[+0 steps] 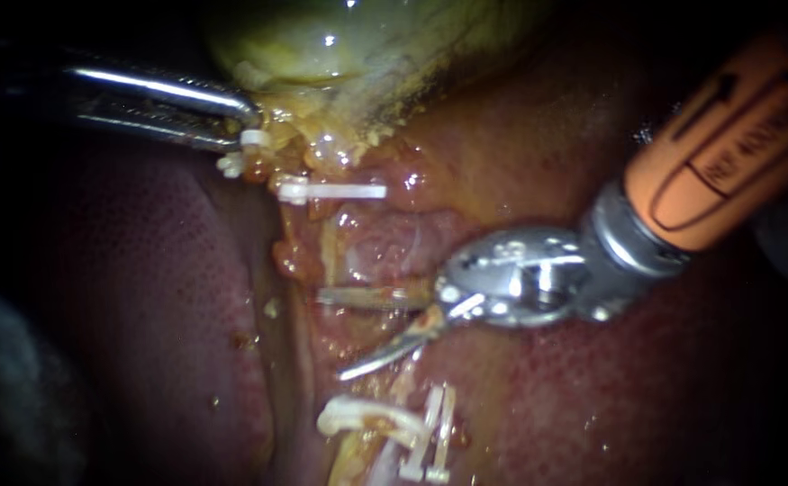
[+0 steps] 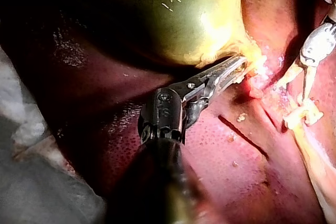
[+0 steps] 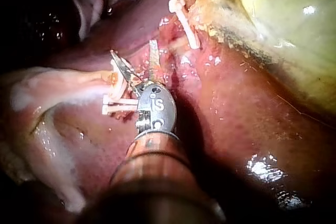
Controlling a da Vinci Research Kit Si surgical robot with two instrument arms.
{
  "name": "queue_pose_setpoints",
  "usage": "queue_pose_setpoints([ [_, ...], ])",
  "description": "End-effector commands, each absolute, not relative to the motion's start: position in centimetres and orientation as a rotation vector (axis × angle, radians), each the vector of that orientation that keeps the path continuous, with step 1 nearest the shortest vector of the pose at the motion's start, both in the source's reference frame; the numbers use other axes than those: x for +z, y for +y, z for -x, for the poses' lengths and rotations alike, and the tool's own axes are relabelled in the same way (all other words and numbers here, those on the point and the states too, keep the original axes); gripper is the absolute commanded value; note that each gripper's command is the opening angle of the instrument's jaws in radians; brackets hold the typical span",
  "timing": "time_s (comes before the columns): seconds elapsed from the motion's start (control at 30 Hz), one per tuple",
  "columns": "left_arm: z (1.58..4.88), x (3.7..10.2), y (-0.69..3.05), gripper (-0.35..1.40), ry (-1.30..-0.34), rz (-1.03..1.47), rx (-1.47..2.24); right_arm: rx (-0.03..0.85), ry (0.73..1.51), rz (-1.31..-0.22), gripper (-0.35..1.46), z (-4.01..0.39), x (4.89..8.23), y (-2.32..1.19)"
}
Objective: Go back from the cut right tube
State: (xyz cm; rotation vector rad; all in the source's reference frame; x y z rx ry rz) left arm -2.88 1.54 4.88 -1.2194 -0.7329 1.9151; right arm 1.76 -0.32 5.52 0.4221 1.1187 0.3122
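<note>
Glossy, taut, yellow-green bulge of gallbladder (image 1: pixel 366 45) along the top centre of the endoscope view, ragged yellow fat crumbling off its lower edge. Below and to both sides, liver (image 1: pixel 141 297): dark red, wet, smooth, finely stippled. From the upper left, slim polished-steel left instrument (image 1: pixel 245 121), jaws clamped on the fatty lower edge of the gallbladder. Same hold in the left wrist view, jaws together with yellow tissue pinched at the tip. Just beside that tip, a small white clip (image 1: pixel 251 139). A little lower and to the right, a long white plastic clip (image 1: pixel 330 191), straight, bar-shaped, lying crosswise. From the upper right, right instrument (image 1: pixel 348 331): matte orange shaft, grey collar, shiny jointed metal wrist. Two thin curved blades reaching toward lower centre, open in a fairly wide V, holding nothing, the upper blade blurred. At bottom centre, cut tube (image 1: pixel 357 416): a pale, whitish, limp, curled stump, just beside a cluster of white clips (image 1: pixel 434 432) standing on end. Stump just below the lower blade, a little apart from it. In the right wrist view, blades splayed ahead of the wrist, white clips just beside one blade, pale tube trailing away from them.
</note>
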Motion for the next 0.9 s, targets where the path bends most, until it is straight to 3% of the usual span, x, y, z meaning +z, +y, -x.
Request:
queue_pose_setpoints([
  [0.03, 2.87, 4.88, 1.54, -0.35, -0.734, 1.220, 1.915, 0.302, 1.115, -0.394, 1.43, -1.68, 5.51, -0.32],
  [0.17, 2.86, 4.89, 1.54, -0.35, -0.734, 1.220, 1.915, 0.260, 1.070, -0.300, 1.43, -1.34, 5.49, -0.31],
  [0.43, 2.85, 4.90, 1.54, -0.35, -0.735, 1.220, 1.916, 0.213, 0.841, -0.211, 1.45, -0.84, 5.44, -0.26],
  [0.9, 2.97, 5.16, 1.47, -0.35, -0.711, 1.221, 1.923, 0.219, 0.798, -0.208, 1.45, -0.68, 5.36, -0.14],
])
